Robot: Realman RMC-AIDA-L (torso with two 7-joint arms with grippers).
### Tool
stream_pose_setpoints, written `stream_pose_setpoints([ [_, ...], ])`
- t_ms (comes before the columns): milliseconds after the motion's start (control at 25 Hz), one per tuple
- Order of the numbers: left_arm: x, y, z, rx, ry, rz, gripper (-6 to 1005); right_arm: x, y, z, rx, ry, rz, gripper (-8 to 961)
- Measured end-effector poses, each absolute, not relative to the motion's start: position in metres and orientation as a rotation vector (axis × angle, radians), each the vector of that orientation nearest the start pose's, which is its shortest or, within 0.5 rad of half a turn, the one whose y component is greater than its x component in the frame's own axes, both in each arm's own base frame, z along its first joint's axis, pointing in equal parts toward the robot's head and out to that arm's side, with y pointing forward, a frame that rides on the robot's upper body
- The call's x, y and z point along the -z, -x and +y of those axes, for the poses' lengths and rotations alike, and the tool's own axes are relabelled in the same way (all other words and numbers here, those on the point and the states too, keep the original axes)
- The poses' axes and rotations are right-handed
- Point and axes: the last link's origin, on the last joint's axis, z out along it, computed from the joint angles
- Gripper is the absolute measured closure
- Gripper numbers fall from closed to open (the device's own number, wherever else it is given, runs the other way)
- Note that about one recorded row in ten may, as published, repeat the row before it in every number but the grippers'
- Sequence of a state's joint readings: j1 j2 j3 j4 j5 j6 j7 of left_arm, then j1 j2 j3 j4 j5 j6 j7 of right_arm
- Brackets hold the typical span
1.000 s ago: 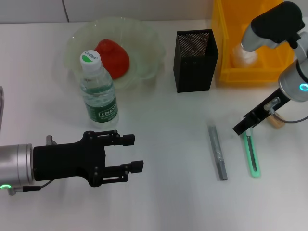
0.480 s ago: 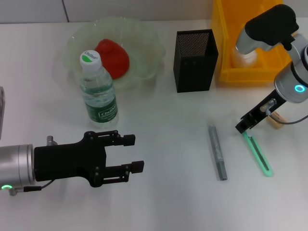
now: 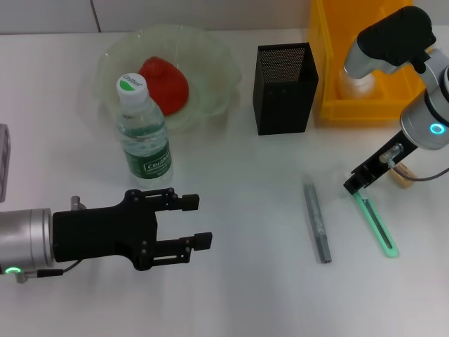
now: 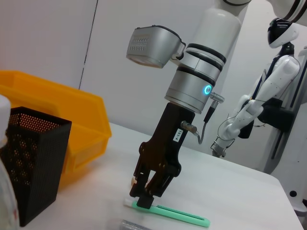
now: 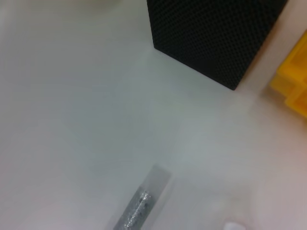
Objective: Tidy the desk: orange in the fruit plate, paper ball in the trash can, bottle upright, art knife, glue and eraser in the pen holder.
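Note:
The green art knife (image 3: 376, 225) lies flat on the table at the right. My right gripper (image 3: 354, 187) is down on its far end and part open around it; the left wrist view shows those fingers (image 4: 146, 197) at the art knife (image 4: 178, 218). The tan eraser (image 3: 401, 175) peeks out behind that arm. A grey glue stick (image 3: 317, 221) lies to the left of the knife. The black mesh pen holder (image 3: 283, 88) stands behind it. The bottle (image 3: 144, 130) stands upright. The orange (image 3: 165, 84) sits in the fruit plate (image 3: 214, 56). My left gripper (image 3: 202, 222) hovers open at the front left, holding nothing.
The yellow trash can (image 3: 330, 77) at the back right holds a white paper ball (image 3: 354, 81). A grey object (image 3: 3, 163) shows at the table's left edge. In the right wrist view I see the pen holder (image 5: 216, 33) and the glue stick (image 5: 139, 208).
The art knife's free end has swung to the right while my right gripper stayed on its other end. My left arm has edged slightly rightwards.

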State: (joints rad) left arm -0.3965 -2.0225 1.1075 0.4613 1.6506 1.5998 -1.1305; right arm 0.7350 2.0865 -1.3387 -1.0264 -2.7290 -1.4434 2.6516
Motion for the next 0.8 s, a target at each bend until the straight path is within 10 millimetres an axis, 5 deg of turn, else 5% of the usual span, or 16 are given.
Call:
stream_pose_setpoints([
  [240, 0.0372, 0.2787, 0.2661, 0.851, 2.875, -0.525, 311, 0.0227, -0.2131, 0.3762, 0.651, 2.447, 1.119, 651],
  [480, 0.0368, 0.2786, 0.2666, 0.851, 2.873, -0.523, 311, 0.0222, -0.2117, 0.3755, 0.629, 2.469, 1.113, 814],
  [800, 0.0362, 0.2792, 0.267, 0.852, 2.866, -0.524, 311, 0.021, -0.2121, 0.3739, 0.606, 2.507, 1.1, 910],
])
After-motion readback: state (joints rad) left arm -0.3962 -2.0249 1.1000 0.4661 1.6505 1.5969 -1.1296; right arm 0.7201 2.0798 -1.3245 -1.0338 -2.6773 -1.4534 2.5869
